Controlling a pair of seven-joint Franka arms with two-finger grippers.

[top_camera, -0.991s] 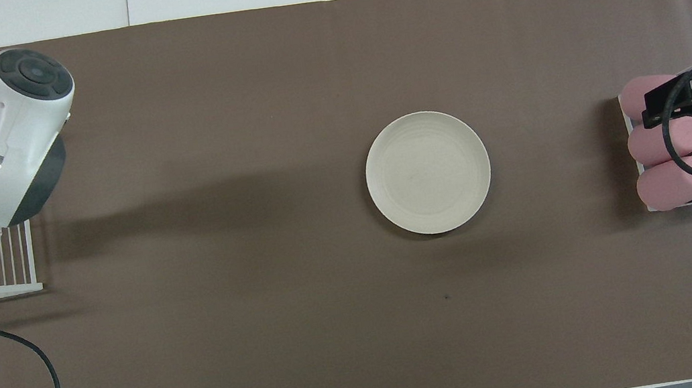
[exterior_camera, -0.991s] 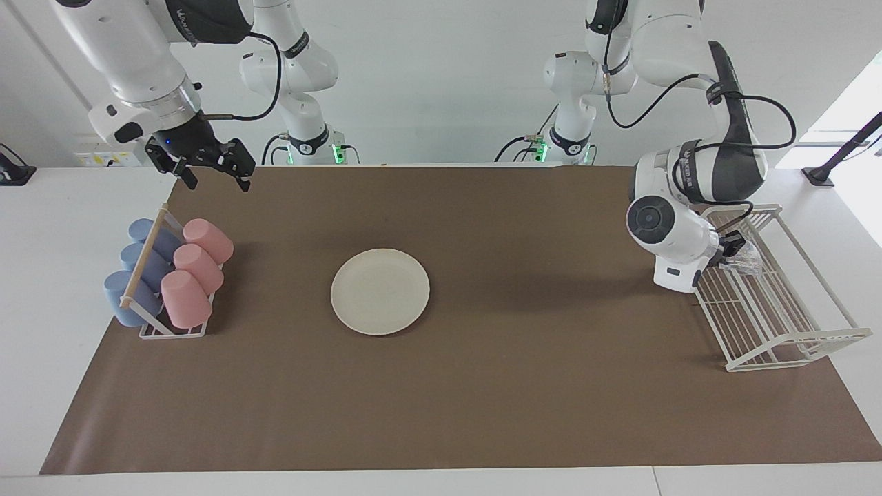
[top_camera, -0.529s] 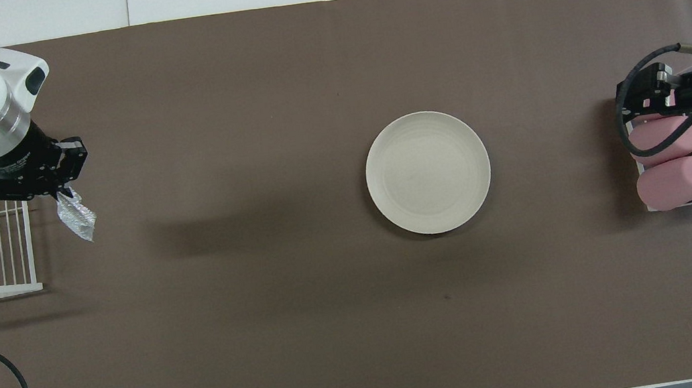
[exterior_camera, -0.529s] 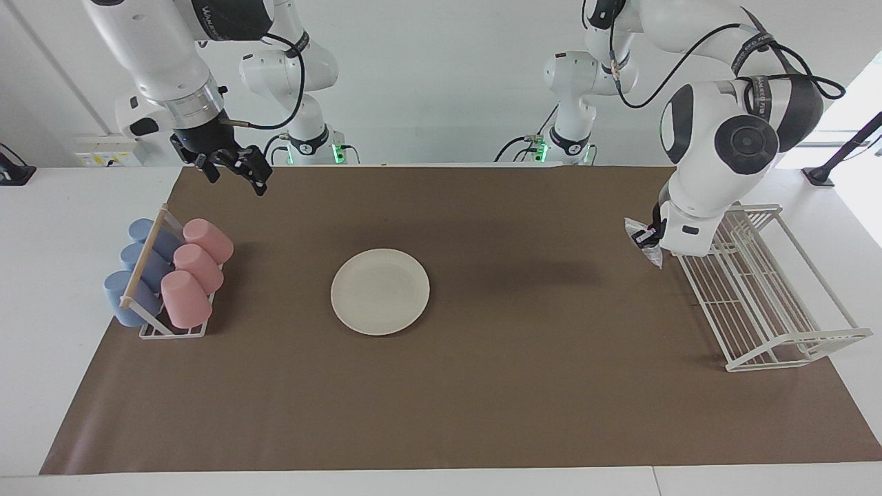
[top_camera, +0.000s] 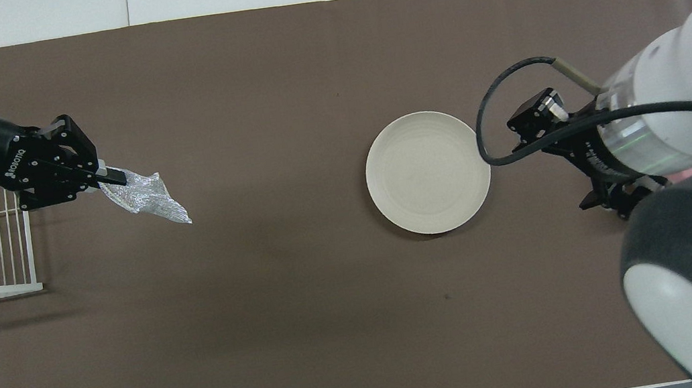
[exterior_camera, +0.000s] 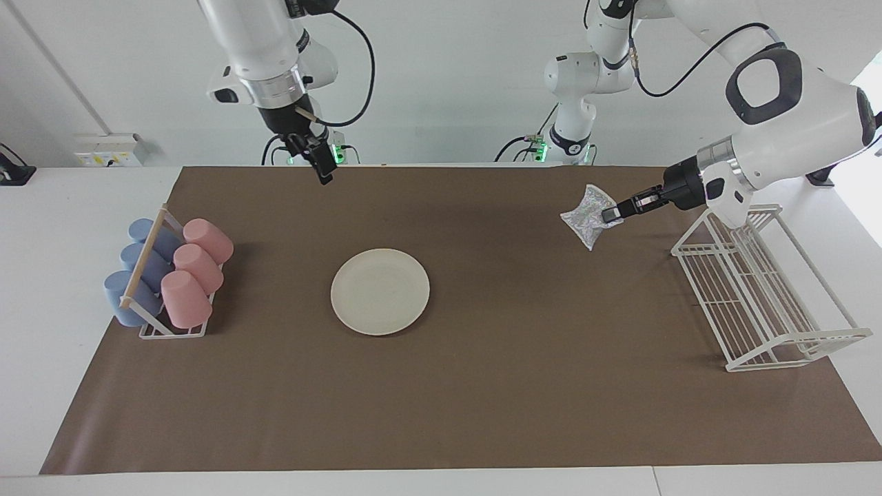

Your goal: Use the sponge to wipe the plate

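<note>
In the facing view, the left gripper [exterior_camera: 610,214] has come away from the white wire rack [exterior_camera: 765,296]. A second ago it was low beside the rack, with the sponge [exterior_camera: 588,215] almost hidden. Now the arm reaches out sideways over the brown mat [exterior_camera: 482,386], up in the air, and its fingers are pinched tight on 1 edge of the sponge. The sponge hangs in full view, silvery and crinkly, over the mat between the rack and the plate [exterior_camera: 380,291]. The plate has not moved. It lies flat in the middle of the mat, well apart from the sponge. The right gripper [exterior_camera: 320,164] has moved too. A second ago it was up over the mat's corner near the cup rack [exterior_camera: 165,282]. Now it hangs high over the edge of the mat nearest the robots. Here it shows edge-on, so the fingers are hard to see. The pink cups [exterior_camera: 196,272] and blue cups [exterior_camera: 138,272] lie in their rack as before.

In the overhead view, the left gripper [top_camera: 114,179] now shows clearly, where before the arm's big white joint covered it. The sponge [top_camera: 146,196] sticks out from its closed fingertips over bare mat [top_camera: 272,340]. The plate [top_camera: 428,172] sits where it was. The right gripper [top_camera: 567,153] is now just beside the plate's edge, with its fingers spread wide and nothing in them. The right arm now covers the cups.
</note>
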